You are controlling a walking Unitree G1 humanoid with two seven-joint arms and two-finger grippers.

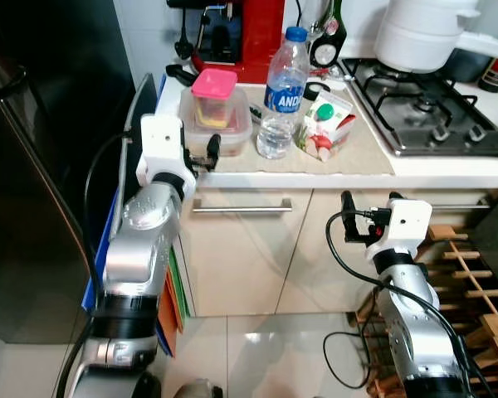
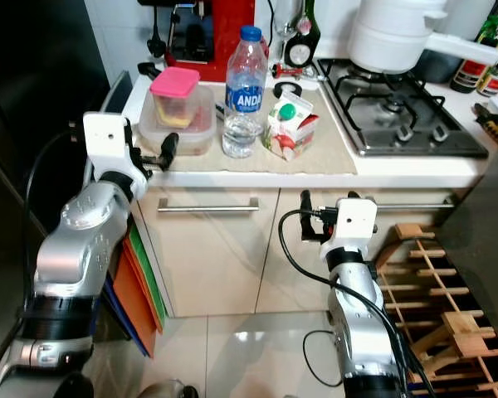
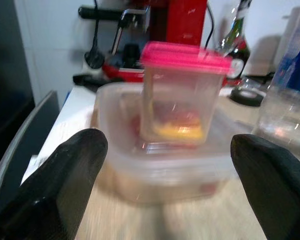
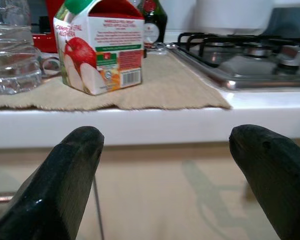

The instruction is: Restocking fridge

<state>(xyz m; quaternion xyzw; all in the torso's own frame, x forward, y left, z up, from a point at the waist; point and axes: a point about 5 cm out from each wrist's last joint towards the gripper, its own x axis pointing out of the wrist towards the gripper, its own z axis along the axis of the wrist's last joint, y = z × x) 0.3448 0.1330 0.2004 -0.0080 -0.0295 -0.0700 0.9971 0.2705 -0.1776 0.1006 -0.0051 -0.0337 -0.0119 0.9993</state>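
Observation:
On the beige mat of the white counter (image 1: 349, 172) stand a small tub with a pink lid (image 1: 213, 98), stacked on a wider clear tub (image 1: 232, 131), a water bottle (image 1: 282, 95) and a juice carton (image 1: 325, 124). My left gripper (image 1: 204, 156) is open at the counter's edge, just in front of the clear tub (image 3: 160, 165), with the pink-lidded tub (image 3: 182, 95) straight ahead between its fingers. My right gripper (image 1: 349, 217) is open and empty, held below the counter's edge in front of the cabinet, facing the carton (image 4: 100, 50).
The dark fridge (image 1: 33, 166) stands closed on the left. A red coffee machine (image 1: 249, 33), a gas hob (image 1: 423, 108) and a white pot (image 1: 423, 33) sit at the back. A wooden rack (image 1: 473, 282) stands at the lower right, and a drawer handle (image 1: 241, 205) runs under the counter.

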